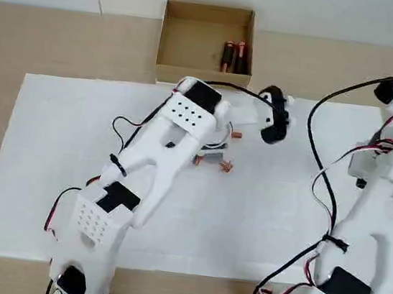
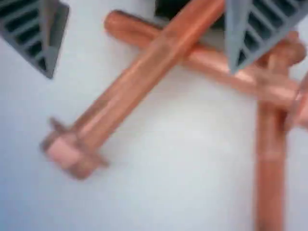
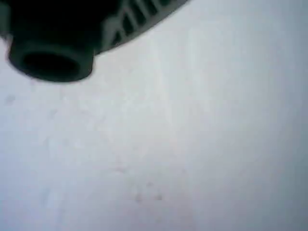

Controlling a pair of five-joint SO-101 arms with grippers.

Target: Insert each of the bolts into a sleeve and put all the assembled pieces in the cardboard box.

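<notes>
Several copper bolts lie crossed on the white sheet. One has its hex head turned away from the pile. My left gripper is open right over them, with one grey fingertip on each side of that bolt's shaft. In the high view this gripper hangs mid-table over the bolts. My right gripper holds a black sleeve just above the bare sheet at the table's right side. The cardboard box at the back holds two assembled pieces.
A white sheet covers most of the wooden table. The left arm's wrist camera and its black cable sit just in front of the box. The right arm's cable loops across the sheet on the right.
</notes>
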